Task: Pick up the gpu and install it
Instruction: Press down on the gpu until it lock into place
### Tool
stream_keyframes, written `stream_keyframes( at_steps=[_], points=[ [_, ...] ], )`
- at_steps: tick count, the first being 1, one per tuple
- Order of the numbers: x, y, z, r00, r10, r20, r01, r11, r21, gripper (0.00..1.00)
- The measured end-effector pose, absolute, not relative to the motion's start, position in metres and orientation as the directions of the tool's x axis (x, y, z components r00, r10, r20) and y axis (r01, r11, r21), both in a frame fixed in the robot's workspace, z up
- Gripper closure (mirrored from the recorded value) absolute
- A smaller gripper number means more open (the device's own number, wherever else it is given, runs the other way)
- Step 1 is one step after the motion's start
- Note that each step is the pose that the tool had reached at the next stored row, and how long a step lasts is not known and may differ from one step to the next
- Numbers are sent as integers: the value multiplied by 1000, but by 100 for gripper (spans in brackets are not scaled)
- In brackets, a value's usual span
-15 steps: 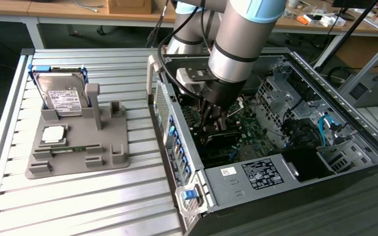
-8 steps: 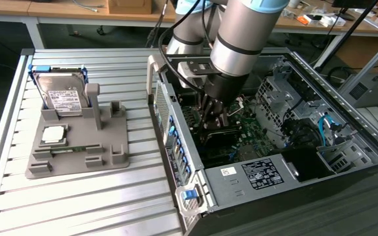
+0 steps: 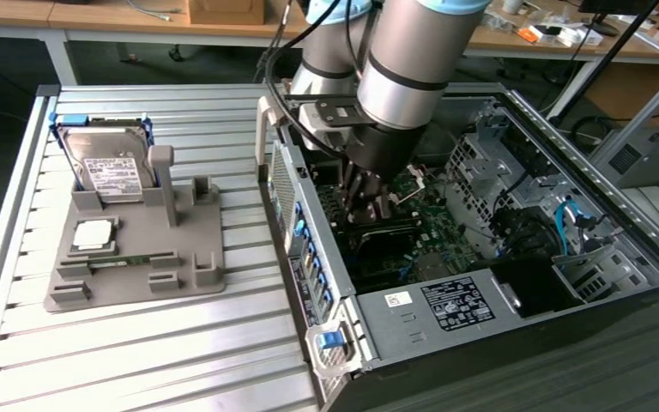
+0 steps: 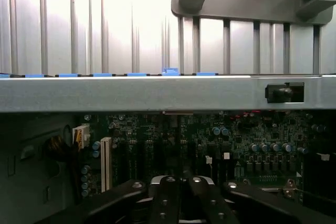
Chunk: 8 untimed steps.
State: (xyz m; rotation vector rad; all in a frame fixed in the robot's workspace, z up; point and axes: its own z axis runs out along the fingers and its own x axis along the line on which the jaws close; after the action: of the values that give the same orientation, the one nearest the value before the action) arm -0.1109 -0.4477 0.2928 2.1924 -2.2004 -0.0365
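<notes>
The ribbed metal desk (image 3: 135, 343) runs under everything I'm looking at, with workbenches and cables behind it. On the exterior view's left sits a grey fixture (image 3: 135, 249) with a hard drive (image 3: 106, 163) standing upright in its rear slot and a small square chip (image 3: 93, 233) lying flat in front of it. On the exterior view's right is the open PC case (image 3: 479, 257), lying on its side with the motherboard (image 3: 438, 227) exposed. My arm (image 3: 410, 60) reaches down into the case, its tip low over the board near the case's rear wall. From the wrist view the black fingers (image 4: 165, 198) meet in the middle, so the jaws are pressed together, facing the green board and the case's grey rear wall (image 4: 157, 93). As for the gpu, I can't place it with confidence: a dark shape (image 3: 384, 233) just under the jaws in the exterior view may be it, seated on the board, but the arm covers too much to say.
</notes>
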Motion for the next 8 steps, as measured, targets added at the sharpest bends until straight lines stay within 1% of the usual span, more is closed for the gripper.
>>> stream_keyframes(
  at_steps=[8],
  points=[
    [-120,-436,293,-3,-1000,8,-999,3,41,89]
  ],
)
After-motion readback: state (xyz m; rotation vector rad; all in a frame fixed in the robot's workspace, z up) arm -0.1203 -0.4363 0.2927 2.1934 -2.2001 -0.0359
